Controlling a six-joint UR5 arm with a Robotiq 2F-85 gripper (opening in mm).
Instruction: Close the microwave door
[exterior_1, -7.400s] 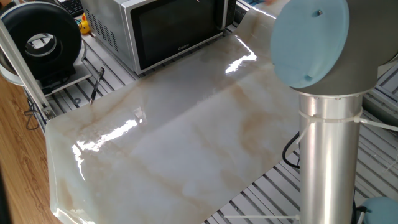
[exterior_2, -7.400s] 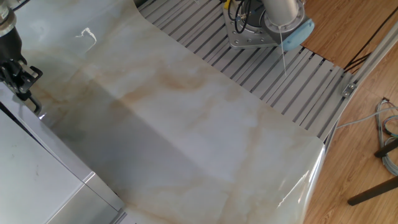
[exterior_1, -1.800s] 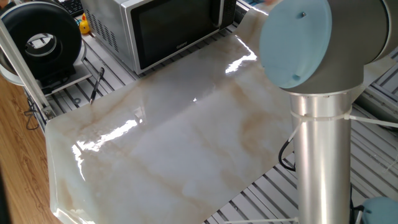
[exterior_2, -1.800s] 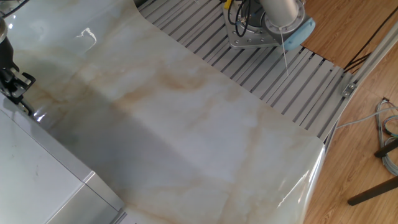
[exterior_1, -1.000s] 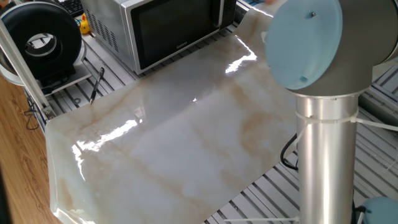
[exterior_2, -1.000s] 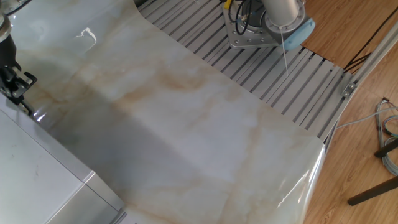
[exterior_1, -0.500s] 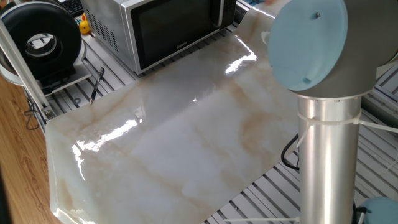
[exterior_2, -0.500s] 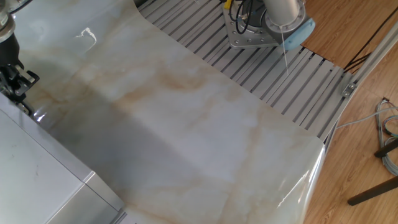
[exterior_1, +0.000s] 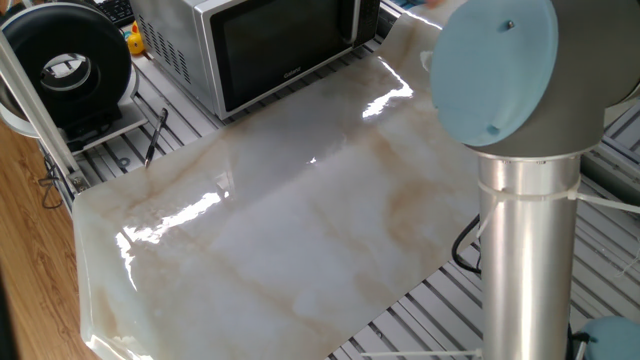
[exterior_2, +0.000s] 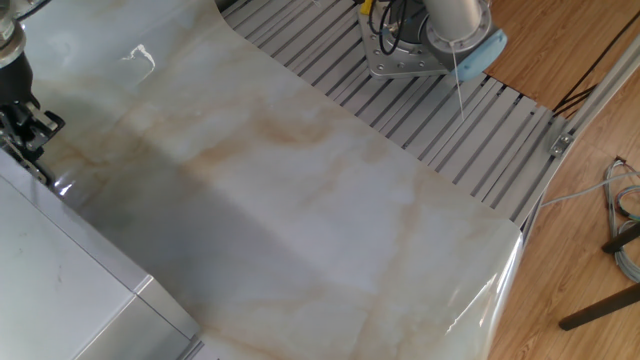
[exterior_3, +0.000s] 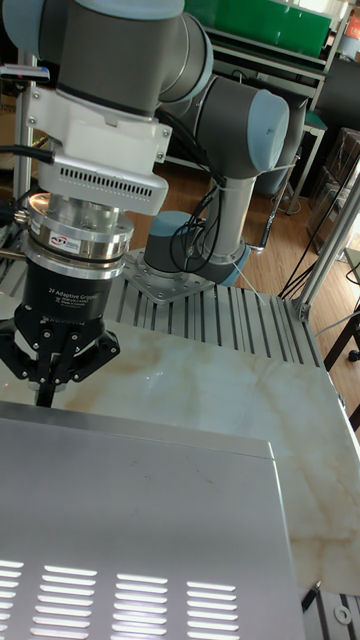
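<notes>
The silver-grey microwave (exterior_1: 172, 42) stands at the back of the marble sheet; its top fills the lower left of the other fixed view (exterior_2: 55, 290) and the bottom of the tall view (exterior_3: 140, 520). The microwave door (exterior_1: 285, 40), dark glass with a small white logo, lies flush with the front. My gripper (exterior_3: 45, 385) hangs just in front of the microwave's top front edge, fingers drawn together and pointing down with nothing between them. It also shows at the left edge of the other fixed view (exterior_2: 28, 145). In the one fixed view the gripper is hidden.
A round black fan-like device (exterior_1: 65, 65) and a small yellow toy (exterior_1: 133, 40) sit left of the microwave. The glossy marble sheet (exterior_1: 300, 220) covers the slotted metal table. The arm's column (exterior_1: 525, 250) rises at the right, its base (exterior_2: 420, 50) at the far side. Cables (exterior_2: 625, 230) lie on the wooden floor.
The gripper has drifted slightly rightward, away from the microwave's edge, over the last second. The door stood slightly open earlier and is shut now.
</notes>
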